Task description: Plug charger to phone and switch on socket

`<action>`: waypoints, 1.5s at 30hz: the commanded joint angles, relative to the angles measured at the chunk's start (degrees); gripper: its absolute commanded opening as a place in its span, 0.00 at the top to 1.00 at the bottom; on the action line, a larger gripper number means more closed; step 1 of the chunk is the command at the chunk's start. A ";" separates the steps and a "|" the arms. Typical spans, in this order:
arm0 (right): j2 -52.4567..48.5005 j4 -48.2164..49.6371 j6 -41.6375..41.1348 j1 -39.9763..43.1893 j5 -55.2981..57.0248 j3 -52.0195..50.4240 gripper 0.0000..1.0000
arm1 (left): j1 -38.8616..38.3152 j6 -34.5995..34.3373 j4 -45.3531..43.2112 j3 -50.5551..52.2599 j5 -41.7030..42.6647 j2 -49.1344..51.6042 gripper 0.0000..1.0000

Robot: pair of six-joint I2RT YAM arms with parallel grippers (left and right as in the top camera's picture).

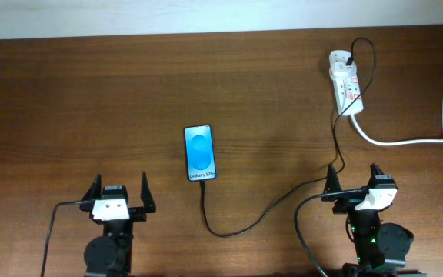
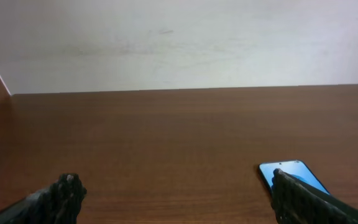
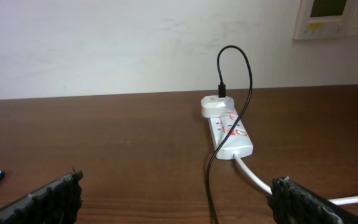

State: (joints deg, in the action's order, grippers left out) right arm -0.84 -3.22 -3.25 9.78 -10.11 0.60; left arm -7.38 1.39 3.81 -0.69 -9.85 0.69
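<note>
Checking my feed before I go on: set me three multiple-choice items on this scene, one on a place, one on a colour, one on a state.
1. Where does the small white elongated power strip lie on the brown wooden table?
A) between the two arms
B) far right, beyond the right gripper
C) at the left edge

2. What colour is the screen of the slim black-edged smartphone?
A) red
B) green
C) bright blue

3. How do the left gripper and the right gripper stand?
A) both open and empty
B) left shut on the smartphone
C) right shut on the power strip

Answers:
1 B, the overhead view shows it at the far right, ahead of that gripper.
2 C, the screen shows blue.
3 A, each wrist view shows fingers wide apart with nothing between them.
</note>
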 commanded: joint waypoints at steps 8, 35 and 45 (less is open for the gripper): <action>0.59 -0.44 -0.02 0.42 0.48 -0.28 0.02 | -0.22 1.97 0.79 0.17 2.71 -0.42 0.01; 0.59 -0.44 -0.02 0.42 0.48 -0.28 0.01 | -0.22 4.35 0.72 0.17 3.21 -0.46 0.01; 0.59 -0.42 -0.02 0.42 0.48 -0.28 0.02 | -0.09 4.33 0.59 0.17 4.09 -0.46 0.00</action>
State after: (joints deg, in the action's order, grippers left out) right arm -0.84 -3.22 -3.18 9.78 -10.11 0.60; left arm -7.38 4.95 4.10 -0.69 -6.79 0.69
